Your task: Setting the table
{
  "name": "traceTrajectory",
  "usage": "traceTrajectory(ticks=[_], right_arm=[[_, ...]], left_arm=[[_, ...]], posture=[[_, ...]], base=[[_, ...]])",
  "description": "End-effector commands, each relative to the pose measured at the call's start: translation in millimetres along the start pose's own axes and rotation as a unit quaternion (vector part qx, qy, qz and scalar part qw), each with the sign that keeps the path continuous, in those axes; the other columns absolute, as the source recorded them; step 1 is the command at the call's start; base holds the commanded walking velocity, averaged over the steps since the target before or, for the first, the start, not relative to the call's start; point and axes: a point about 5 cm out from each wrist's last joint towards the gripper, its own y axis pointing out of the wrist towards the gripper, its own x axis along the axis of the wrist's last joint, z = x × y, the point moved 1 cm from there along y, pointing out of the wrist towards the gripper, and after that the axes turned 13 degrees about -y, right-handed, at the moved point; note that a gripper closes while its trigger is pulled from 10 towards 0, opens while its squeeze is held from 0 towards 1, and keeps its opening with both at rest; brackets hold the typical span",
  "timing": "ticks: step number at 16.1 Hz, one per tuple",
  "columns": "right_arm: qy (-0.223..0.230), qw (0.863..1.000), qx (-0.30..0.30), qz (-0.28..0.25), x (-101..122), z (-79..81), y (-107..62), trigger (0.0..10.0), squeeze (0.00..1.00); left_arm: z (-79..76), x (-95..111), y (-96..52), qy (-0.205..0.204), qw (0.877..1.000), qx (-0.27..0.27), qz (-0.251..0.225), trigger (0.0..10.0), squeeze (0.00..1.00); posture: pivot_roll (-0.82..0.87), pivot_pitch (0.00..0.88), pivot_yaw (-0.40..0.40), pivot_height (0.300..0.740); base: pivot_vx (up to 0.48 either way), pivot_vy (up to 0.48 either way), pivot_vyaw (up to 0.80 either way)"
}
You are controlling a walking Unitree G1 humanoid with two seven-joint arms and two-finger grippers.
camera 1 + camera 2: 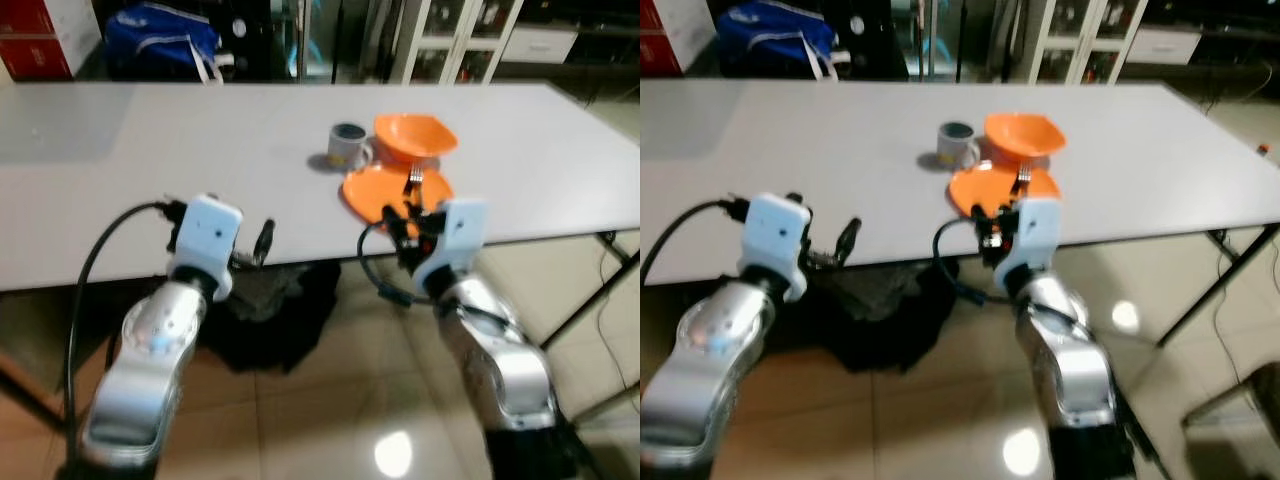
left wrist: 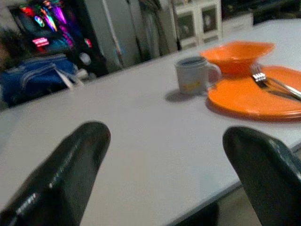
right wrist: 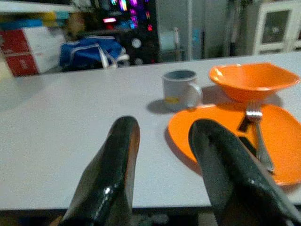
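Observation:
On the white table (image 1: 200,150) an orange plate (image 1: 380,195) lies near the front edge, with a silver fork (image 1: 414,181) resting on it. Just behind the plate stand an orange bowl (image 1: 413,136) and a grey mug (image 1: 348,146). My right gripper (image 3: 165,129) hovers at the table's front edge just before the plate, open, nothing between its fingers. Further left along the same edge my left gripper (image 2: 167,141) is held wide open and empty, pointing across the bare tabletop toward the mug (image 2: 194,75).
A dark bundle (image 1: 270,320) lies on the tiled floor under the table. Black table legs (image 1: 590,290) slant down at the right. Behind the table are a blue bag (image 1: 160,30), red and white boxes (image 1: 40,35) and a white cabinet (image 1: 450,35).

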Motion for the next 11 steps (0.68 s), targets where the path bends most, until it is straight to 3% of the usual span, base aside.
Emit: traceTrajectory(ticks=[1,3,5,6,7,11], right_arm=[[-0.010,1.000,0.003,0.006,2,-0.3,0.5,10.0,0.00],[-0.012,1.000,0.013,0.002,4,1.7,0.6,10.0,0.00],[-0.012,1.000,0.026,0.006,3,5.8,1.2,10.0,0.00],[-0.014,1.000,0.027,0.006,4,6.3,1.8,10.0,0.00],[-0.017,0.999,0.032,0.002,5,7.3,2.6,10.0,0.00],[-0.023,0.999,0.049,-0.006,8,12.2,5.2,10.0,0.00]], left_arm=[[5.8,2,-1.7,0.003,1.000,0.017,-0.005,10.0,0.00],[5.9,2,-2.3,0.002,1.000,0.022,-0.003,10.0,0.00],[5.7,2,-4.1,-0.019,1.000,0.020,-0.002,10.0,0.00],[5.3,1,-5.6,-0.024,0.999,0.020,0.002,10.0,0.30],[4.5,0,-7.2,-0.032,0.999,0.019,0.004,10.0,1.00],[5.8,2,-8.5,-0.033,0.999,0.025,0.001,10.0,1.00]], posture=[[-0.02,0.006,-0.054,0.740],[-0.01,0.007,-0.062,0.740],[-0.01,0.010,-0.071,0.740],[-0.01,0.008,-0.075,0.740],[0.00,0.008,-0.078,0.740],[0.00,0.000,-0.085,0.740]], base=[[0.000,0.480,-0.80],[0.000,0.480,-0.66],[0.000,0.480,0.00],[0.000,0.480,0.00],[0.000,0.480,0.00],[0.000,0.480,0.00]])
